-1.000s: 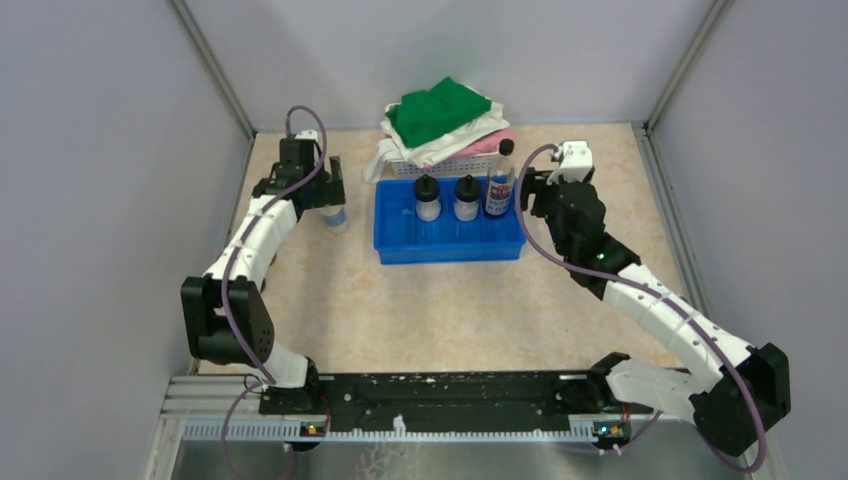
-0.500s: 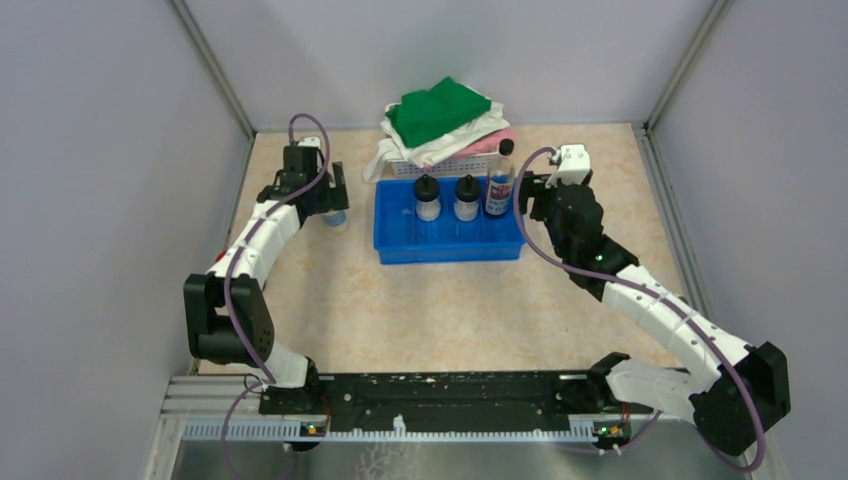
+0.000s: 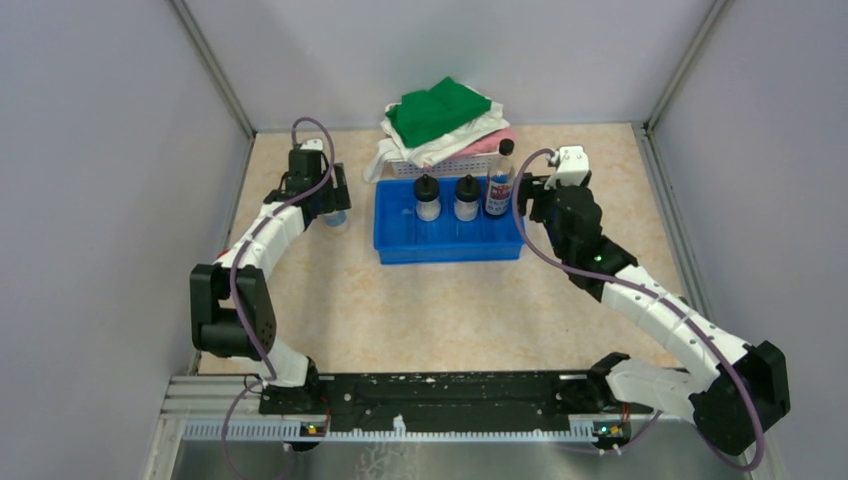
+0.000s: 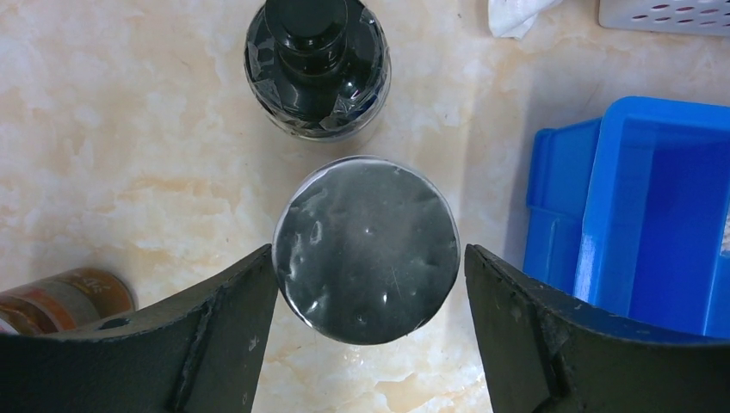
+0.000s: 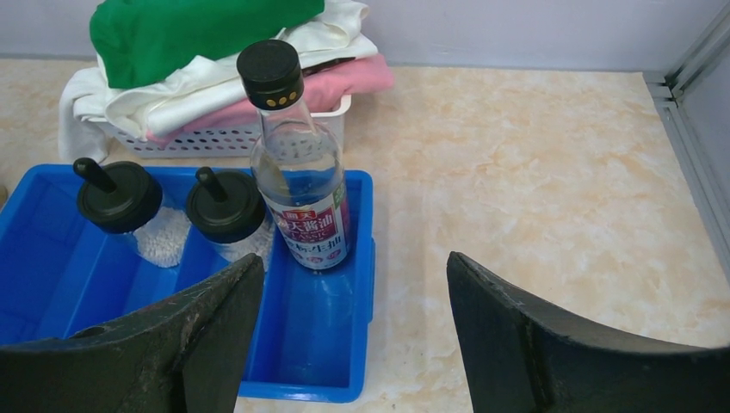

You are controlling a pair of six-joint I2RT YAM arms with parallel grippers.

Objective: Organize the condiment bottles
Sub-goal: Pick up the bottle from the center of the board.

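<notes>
A: Where's the silver-lid jar (image 4: 366,258)?
B: On the desk (image 4: 129,172), between the spread fingers (image 4: 215,344) of the left end effector (image 4: 370,249). Right end effector (image 5: 355,258) gapes, empty. Orange jar (image 4: 60,297) at eight o'clock is cut off.

The top view is lit brightly and evenly from above; only faint, soft shadows are cast on the tabletop (image 3: 440,300) beneath the arms. In the left wrist view, dull mottled reflections are seen on the silver cap (image 4: 366,249) and small glints on the dark bottle (image 4: 317,64); a soft shadow is thrown beside the blue tray (image 4: 555,198). The left tool's fingers (image 4: 207,353) are rendered dark and slightly soft. In the right wrist view the tall bottle (image 5: 301,172) is shown sharply, with highlights on its glass, while the right tool's fingers (image 5: 559,344) are left dark and blurred.
</notes>
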